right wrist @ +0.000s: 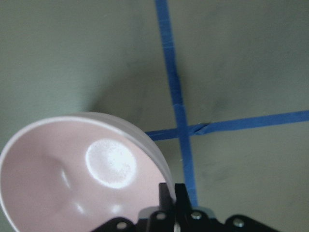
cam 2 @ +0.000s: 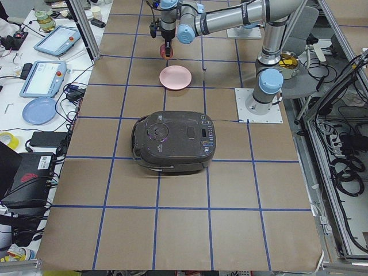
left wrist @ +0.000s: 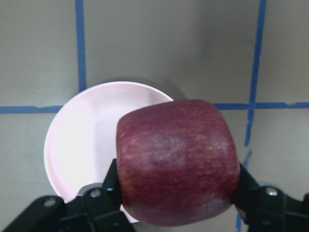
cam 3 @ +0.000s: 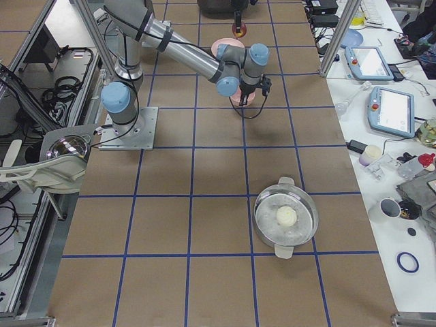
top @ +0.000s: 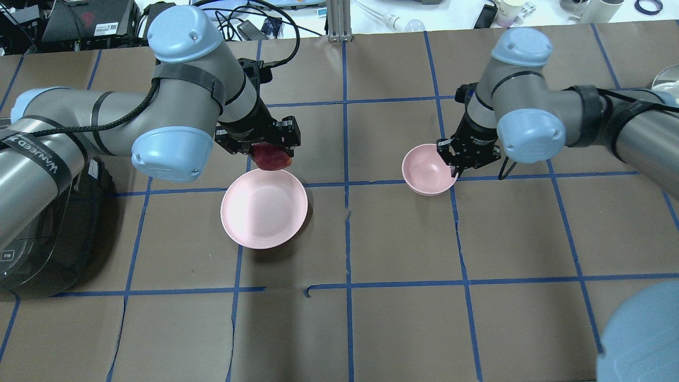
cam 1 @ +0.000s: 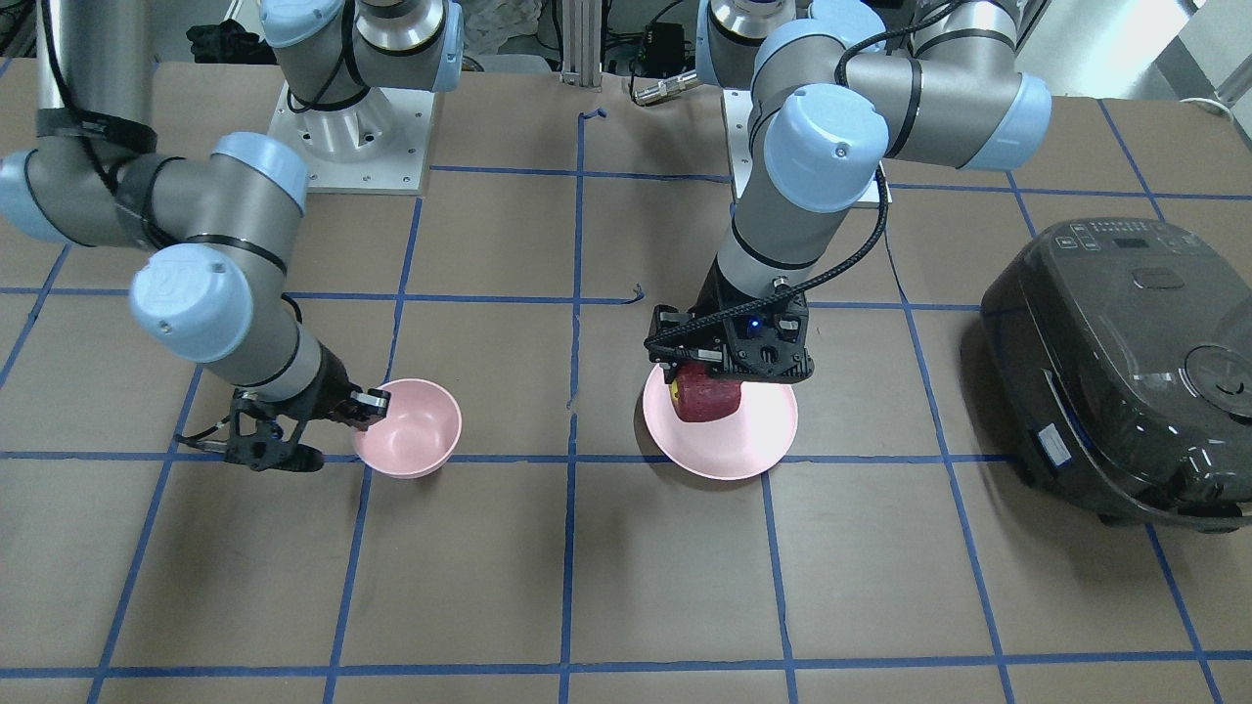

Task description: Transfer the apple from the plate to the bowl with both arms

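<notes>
My left gripper point(top: 260, 142) is shut on the dark red apple point(top: 271, 157) and holds it above the pale pink plate point(top: 263, 208). In the left wrist view the apple point(left wrist: 176, 162) fills the space between the fingers point(left wrist: 104, 183), with the plate point(left wrist: 82, 145) below and to the left. In the front view the apple point(cam 1: 706, 396) hangs over the plate's point(cam 1: 724, 445) back part. My right gripper point(top: 455, 167) is shut on the rim of the small pink bowl point(top: 427, 170), which is held above the table. The bowl point(right wrist: 72, 169) is empty in the right wrist view.
A black rice cooker point(cam 1: 1115, 372) stands beyond the plate on my left side. A steel pot point(cam 3: 286, 218) holding a white ball stands far off on my right. Blue tape lines cross the brown table cover.
</notes>
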You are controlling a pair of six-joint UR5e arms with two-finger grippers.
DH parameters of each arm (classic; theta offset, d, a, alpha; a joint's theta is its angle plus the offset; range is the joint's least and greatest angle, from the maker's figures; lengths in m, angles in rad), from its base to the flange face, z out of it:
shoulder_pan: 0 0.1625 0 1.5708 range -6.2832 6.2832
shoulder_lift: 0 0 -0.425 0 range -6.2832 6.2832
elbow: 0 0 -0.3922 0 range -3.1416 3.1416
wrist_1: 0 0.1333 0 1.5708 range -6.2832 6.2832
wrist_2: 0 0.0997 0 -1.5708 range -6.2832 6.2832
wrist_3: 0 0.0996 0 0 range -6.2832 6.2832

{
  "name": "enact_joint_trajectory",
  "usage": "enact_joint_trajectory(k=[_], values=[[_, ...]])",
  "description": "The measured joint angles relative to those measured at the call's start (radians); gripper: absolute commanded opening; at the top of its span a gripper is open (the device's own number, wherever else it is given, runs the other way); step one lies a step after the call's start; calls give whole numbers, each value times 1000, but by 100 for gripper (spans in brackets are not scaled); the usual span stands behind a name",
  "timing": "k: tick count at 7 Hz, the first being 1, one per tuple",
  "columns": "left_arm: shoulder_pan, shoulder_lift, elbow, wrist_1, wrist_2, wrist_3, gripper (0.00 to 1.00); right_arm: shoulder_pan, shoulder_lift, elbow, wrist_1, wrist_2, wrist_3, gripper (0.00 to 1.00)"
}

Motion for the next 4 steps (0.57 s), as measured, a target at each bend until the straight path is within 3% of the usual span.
enact_joint_trajectory(k=[2,3,4], values=[[-24,12,3,-55,-2,-23,12,85,4,3,-6,10,89,0],[-41,12,5,-66,-6,-49,12,97,6,6,-6,8,100,71],[-53,12,6,-70,-24,-80,12,102,7,12,-7,4,99,97]])
